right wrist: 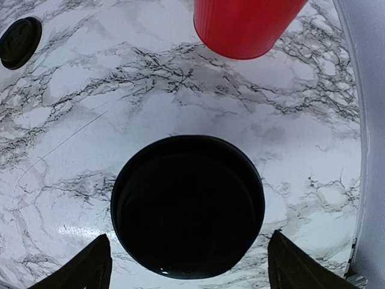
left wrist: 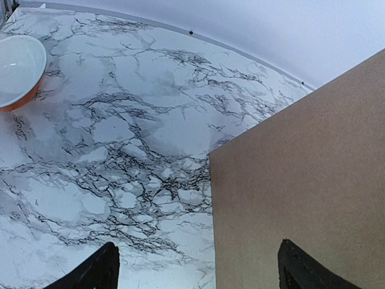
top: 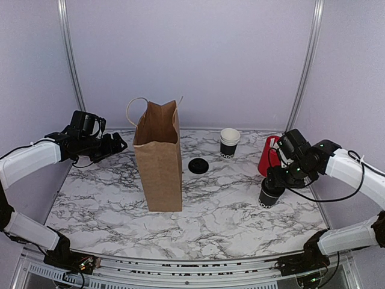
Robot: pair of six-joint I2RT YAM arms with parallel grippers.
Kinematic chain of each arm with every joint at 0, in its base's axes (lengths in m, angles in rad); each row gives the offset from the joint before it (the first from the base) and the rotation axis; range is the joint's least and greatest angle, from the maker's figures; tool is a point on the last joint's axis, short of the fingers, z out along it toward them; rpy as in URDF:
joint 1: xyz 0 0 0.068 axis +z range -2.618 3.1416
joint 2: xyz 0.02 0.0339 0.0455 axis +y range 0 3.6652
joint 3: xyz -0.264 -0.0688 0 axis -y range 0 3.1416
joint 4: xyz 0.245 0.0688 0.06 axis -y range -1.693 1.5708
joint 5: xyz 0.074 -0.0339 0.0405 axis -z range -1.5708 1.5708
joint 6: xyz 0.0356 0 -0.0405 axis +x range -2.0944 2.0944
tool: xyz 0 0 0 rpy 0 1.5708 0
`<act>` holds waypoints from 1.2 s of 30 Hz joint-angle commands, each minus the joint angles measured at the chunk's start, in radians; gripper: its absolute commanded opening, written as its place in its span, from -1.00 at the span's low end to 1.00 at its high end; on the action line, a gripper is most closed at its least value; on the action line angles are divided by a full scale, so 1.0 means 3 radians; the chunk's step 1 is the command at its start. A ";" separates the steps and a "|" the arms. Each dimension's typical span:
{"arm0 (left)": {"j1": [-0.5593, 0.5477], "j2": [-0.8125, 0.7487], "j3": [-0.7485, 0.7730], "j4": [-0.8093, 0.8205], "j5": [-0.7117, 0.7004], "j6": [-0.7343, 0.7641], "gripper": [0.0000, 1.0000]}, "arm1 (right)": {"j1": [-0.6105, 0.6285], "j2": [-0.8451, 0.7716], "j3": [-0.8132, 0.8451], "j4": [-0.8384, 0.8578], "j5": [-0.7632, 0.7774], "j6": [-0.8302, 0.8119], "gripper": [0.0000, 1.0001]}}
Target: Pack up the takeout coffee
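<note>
So the small black paper cup [top: 269,197] sits at the right side of the marble table, lid on. Another round black plastic lid [top: 198,165] lies well apart, near the tall brown paper bag [top: 158,159]. The right gripper [right wrist: 187,241] straddles the cup with jaws wide, gripping nothing yet. The left gripper [left wrist: 198,268] hangs open beside the bag. My worry: squeeze that soft, capped cup too hard and it buckles or tips, or it bumps the red ribbed cylinder [top: 266,158] close behind.
</note>
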 commanded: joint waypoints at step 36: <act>0.0016 -0.0074 -0.0036 -0.0007 0.0001 0.0063 0.84 | -0.0027 0.0282 -0.0061 0.0265 0.0060 -0.0131 0.51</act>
